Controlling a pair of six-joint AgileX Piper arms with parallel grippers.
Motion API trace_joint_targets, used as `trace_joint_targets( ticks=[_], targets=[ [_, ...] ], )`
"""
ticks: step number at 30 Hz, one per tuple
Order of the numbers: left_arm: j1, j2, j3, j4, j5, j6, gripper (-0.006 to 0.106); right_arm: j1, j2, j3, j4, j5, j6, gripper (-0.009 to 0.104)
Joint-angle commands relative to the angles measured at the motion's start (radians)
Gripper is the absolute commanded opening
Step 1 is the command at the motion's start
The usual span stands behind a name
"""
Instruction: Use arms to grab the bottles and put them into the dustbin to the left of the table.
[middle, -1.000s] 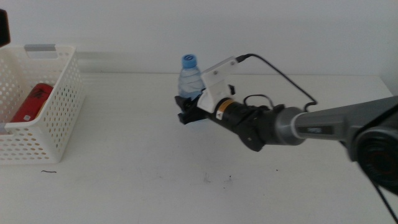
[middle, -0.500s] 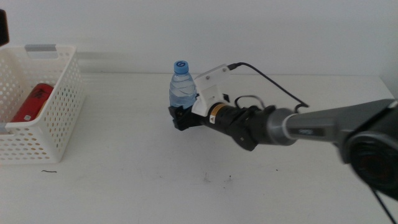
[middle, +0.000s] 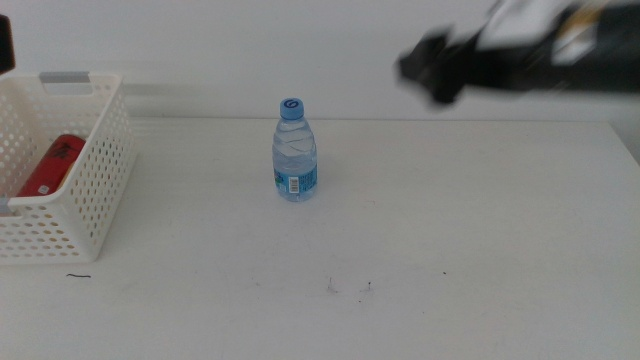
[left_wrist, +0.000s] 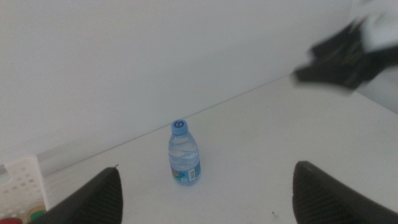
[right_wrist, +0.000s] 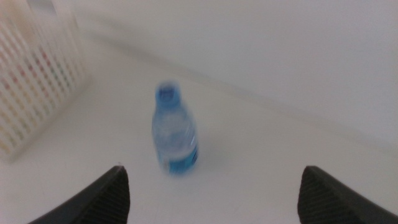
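Note:
A small clear-blue water bottle (middle: 295, 152) with a blue cap stands upright on the white table (middle: 460, 230), left of centre, with nothing touching it. My right gripper (middle: 425, 68) is a dark blur high at the back right, well away from the bottle. Its wrist view shows both jaws spread open (right_wrist: 214, 169) with the bottle (right_wrist: 175, 137) far ahead between them. My left gripper (left_wrist: 206, 168) is also open and empty, looking at the bottle (left_wrist: 184, 152) from a distance. The white perforated dustbin (middle: 95, 190) stands at the left with a red can (middle: 50, 165) lying inside.
The dustbin's grey handle strip (middle: 65, 77) faces the back wall. Small dark specks (middle: 345, 288) mark the table near the front. The blurred right arm (left_wrist: 348, 56) also shows in the left wrist view.
The right gripper shifted the bottle slightly left, let go of it and pulled away fast, up and to the back right. The bottle now stands alone.

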Motion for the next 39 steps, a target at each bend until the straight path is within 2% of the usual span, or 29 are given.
trace_joint_targets(
  ticks=[1, 4, 10, 20, 25, 30, 35, 39],
  targets=[
    [-0.008, 0.001, -0.006, 0.000, -0.010, 0.000, 0.094, 0.007, -0.068, -0.084, 0.002, 0.178, -0.045, 0.092],
    [-0.008, 0.001, -0.006, 0.000, -0.010, 0.000, 0.094, 0.007, -0.083, -0.151, 0.009, 0.226, -0.058, 0.092],
    [-0.008, 0.001, -0.006, 0.004, -0.012, 0.000, 0.094, 0.009, -0.083, -0.161, 0.030, 0.164, -0.058, 0.092],
    [-0.008, 0.001, 0.000, 0.013, -0.049, -0.005, 0.094, 0.009, -0.083, -0.161, 0.034, 0.164, -0.058, 0.092],
    [-0.008, -0.001, 0.200, 0.002, -0.413, -0.061, 0.094, 0.009, -0.083, -0.161, 0.034, 0.164, -0.058, 0.092],
    [-0.008, 0.002, 0.689, 0.002, -0.988, -0.105, 0.094, 0.009, -0.083, -0.161, 0.034, 0.164, -0.058, 0.092],
    [-0.008, 0.096, 1.048, 0.000, -1.491, -0.140, 0.094, 0.009, -0.083, -0.161, 0.034, 0.164, -0.058, 0.092],
    [-0.008, 0.193, 1.161, -0.013, -1.587, -0.193, 0.094, 0.009, -0.083, -0.161, 0.034, 0.164, -0.058, 0.092]
  ],
)
